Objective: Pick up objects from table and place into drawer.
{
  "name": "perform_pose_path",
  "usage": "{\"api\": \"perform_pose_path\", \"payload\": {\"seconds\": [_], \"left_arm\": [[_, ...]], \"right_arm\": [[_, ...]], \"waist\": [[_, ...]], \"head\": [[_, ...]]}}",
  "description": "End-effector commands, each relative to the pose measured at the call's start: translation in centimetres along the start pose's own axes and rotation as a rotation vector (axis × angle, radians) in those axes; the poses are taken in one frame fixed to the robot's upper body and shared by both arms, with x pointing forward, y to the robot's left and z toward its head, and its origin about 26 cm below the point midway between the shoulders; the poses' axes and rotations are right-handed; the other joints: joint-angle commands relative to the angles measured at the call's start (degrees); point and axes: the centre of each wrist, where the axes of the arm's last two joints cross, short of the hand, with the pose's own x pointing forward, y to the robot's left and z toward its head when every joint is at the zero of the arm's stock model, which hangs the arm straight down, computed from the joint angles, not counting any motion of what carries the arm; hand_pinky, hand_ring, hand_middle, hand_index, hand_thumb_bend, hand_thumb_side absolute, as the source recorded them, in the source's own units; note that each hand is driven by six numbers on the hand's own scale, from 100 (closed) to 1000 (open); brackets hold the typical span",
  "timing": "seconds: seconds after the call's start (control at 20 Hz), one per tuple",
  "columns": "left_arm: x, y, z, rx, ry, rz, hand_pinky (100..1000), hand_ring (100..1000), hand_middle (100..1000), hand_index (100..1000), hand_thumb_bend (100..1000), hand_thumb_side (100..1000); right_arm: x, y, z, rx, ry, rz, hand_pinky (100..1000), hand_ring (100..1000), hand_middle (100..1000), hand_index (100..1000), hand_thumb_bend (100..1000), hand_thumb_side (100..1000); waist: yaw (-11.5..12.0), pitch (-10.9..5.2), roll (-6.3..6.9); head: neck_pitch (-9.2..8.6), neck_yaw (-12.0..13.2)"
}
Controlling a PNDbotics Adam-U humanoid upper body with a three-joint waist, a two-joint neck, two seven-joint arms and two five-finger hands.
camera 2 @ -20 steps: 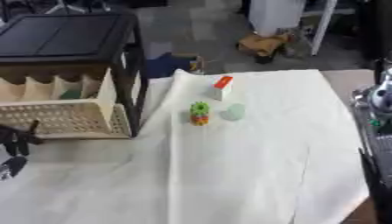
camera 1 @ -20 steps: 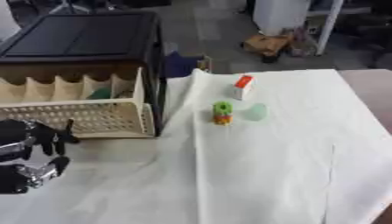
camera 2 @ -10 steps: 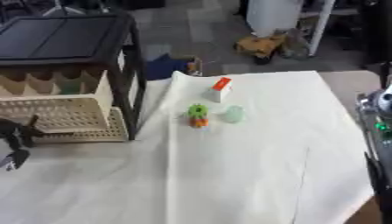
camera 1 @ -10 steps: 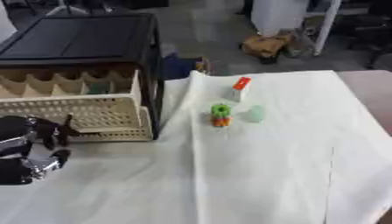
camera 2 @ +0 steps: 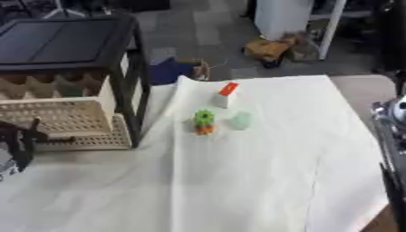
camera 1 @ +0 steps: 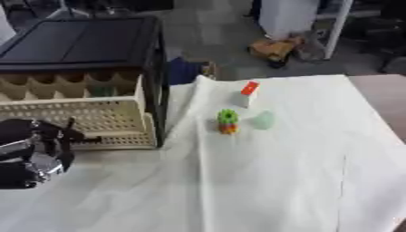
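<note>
A cream perforated drawer [camera 1: 75, 118] stands pulled out of the black cabinet [camera 1: 79, 43], with something green [camera 1: 101, 92] in a rear compartment. My left hand [camera 1: 33, 152] is at the drawer's front lower left corner, fingers curled and nothing visible in them. On the white cloth lie a green and orange toy [camera 1: 228, 121], a pale green piece [camera 1: 263, 120] just right of it, and a white box with a red top [camera 1: 249, 92] behind them. My right hand [camera 2: 393, 136] shows only partly at the right edge.
The white cloth [camera 1: 262, 181] covers the table from the cabinet to the right edge. The brown table edge [camera 1: 389, 95] shows at far right. Beyond the table lie floor clutter and a cardboard box [camera 1: 273, 47].
My left hand has moved a little toward the drawer's front. The three objects on the cloth have stayed where they were.
</note>
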Motion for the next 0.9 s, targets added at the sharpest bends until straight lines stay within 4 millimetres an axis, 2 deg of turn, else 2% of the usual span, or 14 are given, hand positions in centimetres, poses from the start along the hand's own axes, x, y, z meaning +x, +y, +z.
{"api": "perform_pose_path", "payload": {"seconds": [0.05, 0.55, 0.9], "left_arm": [[-0.2, 1.5, 0.3, 0.058, 0.017, -0.032, 452, 750, 728, 965, 100, 1000], [-1.0, 2.1, -1.0, 0.140, 0.027, -0.062, 446, 752, 742, 983, 100, 1000], [-1.0, 2.2, -1.2, 0.152, 0.017, -0.061, 445, 752, 744, 991, 100, 1000]], "right_arm": [[0.7, -0.8, -0.7, -0.026, -0.036, 0.012, 587, 596, 548, 734, 100, 943], [0.7, -0.9, -0.7, -0.023, -0.038, 0.014, 589, 597, 549, 733, 100, 940], [0.6, -1.0, -0.7, -0.022, -0.033, 0.019, 590, 589, 548, 732, 100, 952]], "waist": [[-0.14, -0.82, 0.06], [-0.51, -0.60, 0.25], [-0.62, -0.48, 0.42]], "head": [[-0.90, 0.13], [-0.97, 0.13], [-0.89, 0.27]]}}
